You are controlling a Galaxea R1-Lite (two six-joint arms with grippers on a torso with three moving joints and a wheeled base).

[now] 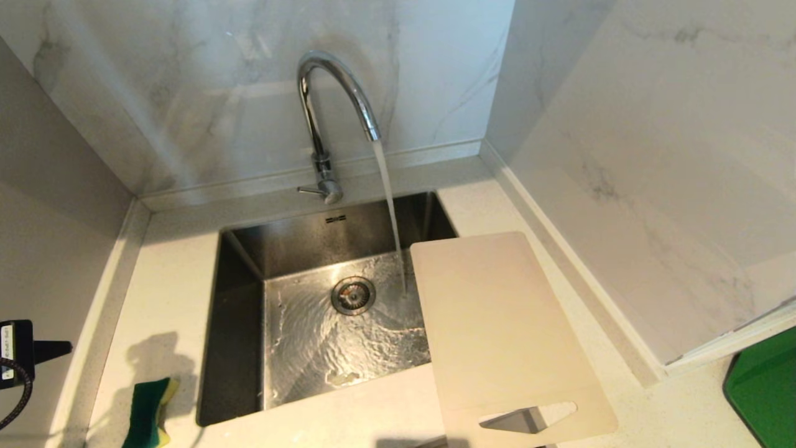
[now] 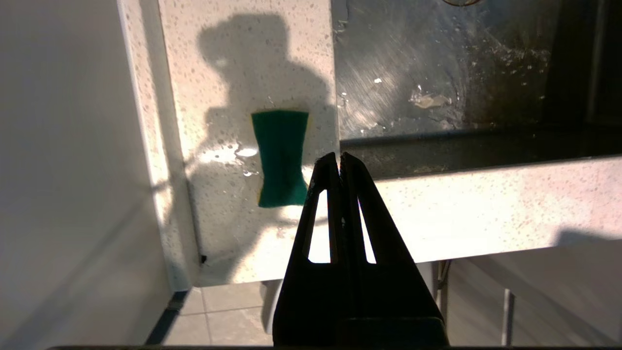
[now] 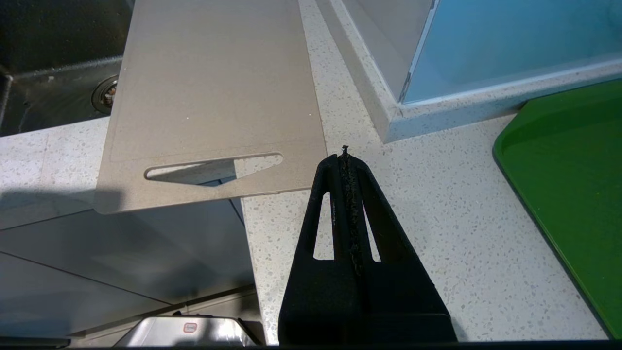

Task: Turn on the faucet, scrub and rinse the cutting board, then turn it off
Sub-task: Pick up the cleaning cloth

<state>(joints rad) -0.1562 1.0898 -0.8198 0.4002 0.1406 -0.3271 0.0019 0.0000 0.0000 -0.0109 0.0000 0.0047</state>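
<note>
- While running from the faucet (image 1: pixel 329 106) at upper centre of the head view, falls as a thin stream of water (image 1: pixel 390 211) into the sink (image 1: pixel 236 261), landing just left of the cutting board (image 1: pixel 497 330).
- Holds a rippling sheet of water across the steel floor of the sink, with the round drain (image 1: pixel 352 295) near the middle and a small pale scrap (image 1: pixel 344 378) near the front wall.
- Lies flat at lower right of centre, the cutting board bridging the right rim of the sink and the desk (image 1: pixel 168 280), handle cut-out toward the bottom edge and hanging past the desk's front edge.
- Sits on the desk at lower left of the head view, a green and yellow sponge (image 1: pixel 148 414), just beside the sink's left rim and inside a dark shadow.
- Shows only as a corner at far lower right, a green tray (image 1: pixel 765 392), contents not visible.
- Hangs in front of the desk edge, left end effector (image 2: pixel 339 156), fingers pressed together and gripping nothing, tips pointing just beside the sponge in the left wrist view.
- Hovers over bare speckled desk between cutting board and green tray, right end effector (image 3: pixel 346 155), likewise fully closed and empty.
</note>
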